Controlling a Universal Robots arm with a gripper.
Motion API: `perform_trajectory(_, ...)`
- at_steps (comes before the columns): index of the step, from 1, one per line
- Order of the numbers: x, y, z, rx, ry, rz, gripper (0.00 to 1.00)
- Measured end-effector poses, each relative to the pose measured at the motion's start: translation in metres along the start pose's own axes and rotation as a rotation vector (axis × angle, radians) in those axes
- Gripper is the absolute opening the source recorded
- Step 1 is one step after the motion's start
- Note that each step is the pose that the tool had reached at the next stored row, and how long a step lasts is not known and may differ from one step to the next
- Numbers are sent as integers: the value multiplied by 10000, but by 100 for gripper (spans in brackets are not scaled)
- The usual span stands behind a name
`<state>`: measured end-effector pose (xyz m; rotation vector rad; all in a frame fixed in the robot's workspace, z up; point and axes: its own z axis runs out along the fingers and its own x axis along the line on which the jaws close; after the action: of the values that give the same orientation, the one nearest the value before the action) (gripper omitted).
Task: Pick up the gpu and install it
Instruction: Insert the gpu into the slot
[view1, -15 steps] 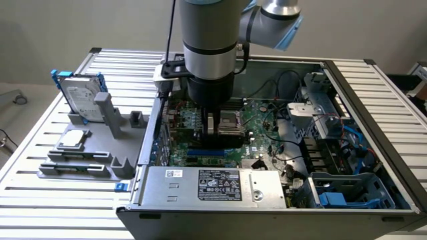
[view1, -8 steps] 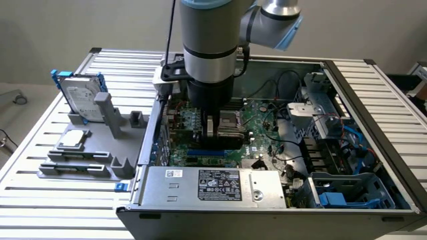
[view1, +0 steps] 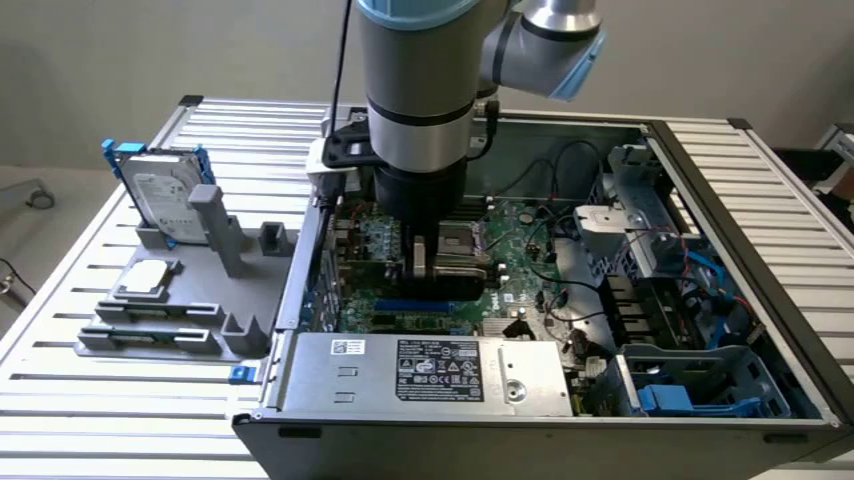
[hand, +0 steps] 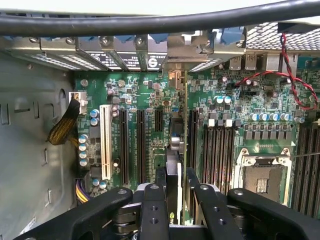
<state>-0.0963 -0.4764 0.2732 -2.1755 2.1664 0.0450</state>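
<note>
The black two-fingered gripper (hand: 176, 173) is clenched on the thin green-and-black gpu card (hand: 175, 160), which stands edge-on between its fingers. The card hangs straight below the claw. Its long axis runs parallel to the black expansion slots (hand: 141, 145) on the green motherboard (hand: 225, 100), toward the open grey computer case's (view1: 747, 200) rear wall.

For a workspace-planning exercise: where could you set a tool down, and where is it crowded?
Free: bare table slats at the exterior view's right of the case, and camera-side of the grey fixture. Crowded: inside the case, where the gripper holds the gpu.

A robotics lab, shown by the slatted aluminium table (view1: 107, 410), opened computer case (view1: 534, 447) and parts fixture (view1: 200, 312)
</note>
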Motion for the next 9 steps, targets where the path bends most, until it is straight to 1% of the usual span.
perform_trajectory(2, 2, 1, 12, -32, -11, 3, 26)
perform_trajectory(4, 7, 1, 24, -48, -19, 5, 26)
perform_trajectory(9, 15, 2, 54, -55, -49, 6, 26)
